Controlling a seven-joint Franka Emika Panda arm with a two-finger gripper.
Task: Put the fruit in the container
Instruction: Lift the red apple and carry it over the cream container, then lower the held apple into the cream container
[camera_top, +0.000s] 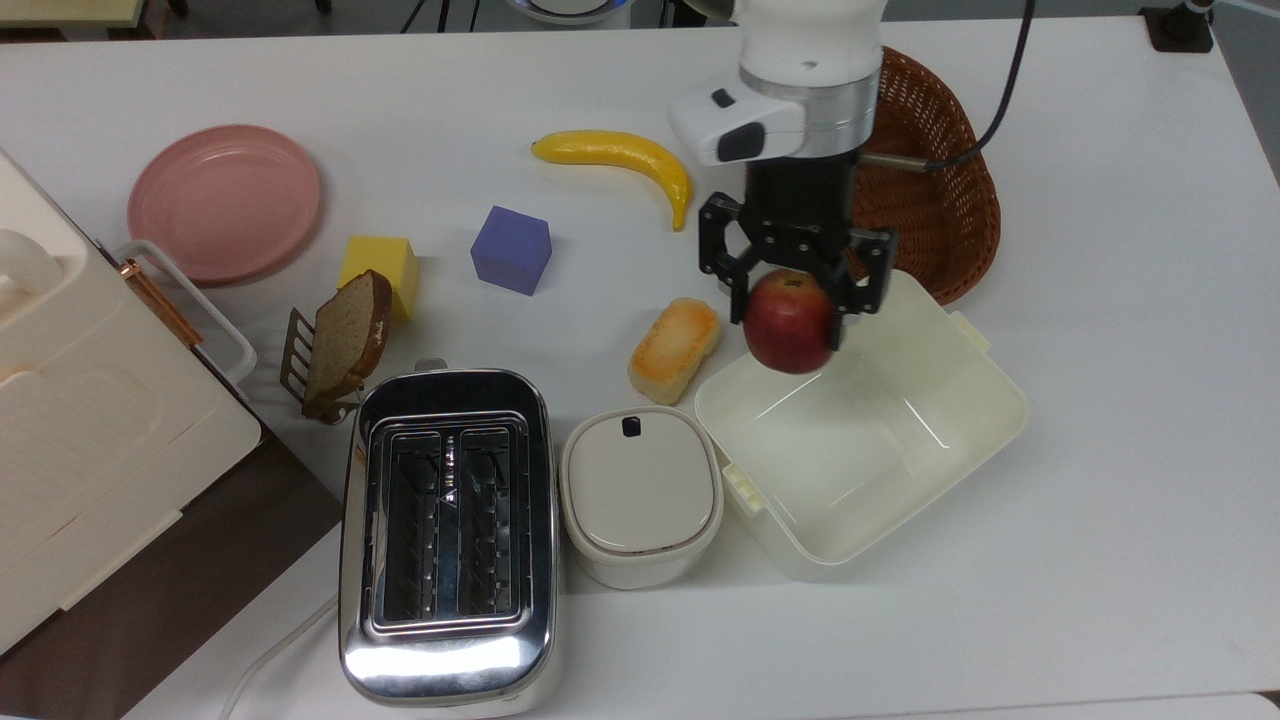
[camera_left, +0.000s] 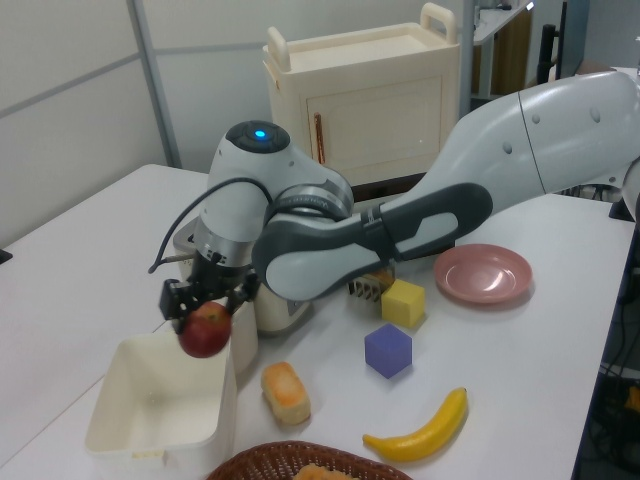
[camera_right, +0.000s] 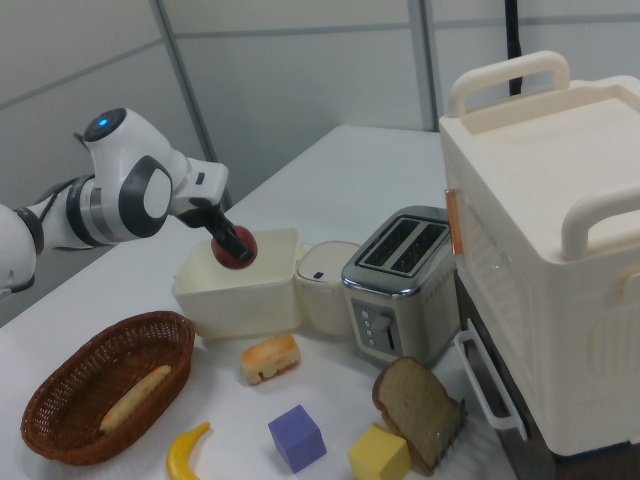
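The fruit (camera_top: 790, 322) is a round red apple with a stem dimple, held in the air by my gripper (camera_top: 792, 310), which is shut on it. It hangs over the upper-left rim of the cream-white container (camera_top: 960, 440) in the top view. The left view shows the fruit (camera_left: 205, 330) just above the container (camera_left: 130, 435), at its far rim, under my gripper (camera_left: 205, 318). In the right view the fruit (camera_right: 236, 248) hovers over the container (camera_right: 245, 305), whose inside holds nothing.
A brown wicker basket (camera_top: 950, 190) with a bread roll sits in front of the container. A yellow banana (camera_top: 620, 155), a small bun (camera_top: 675, 348), a white lidded pot (camera_top: 640, 495), a toaster (camera_top: 448, 535), purple (camera_top: 511, 250) and yellow (camera_top: 380, 270) cubes and a pink plate (camera_top: 225, 200) lie to the top view's left.
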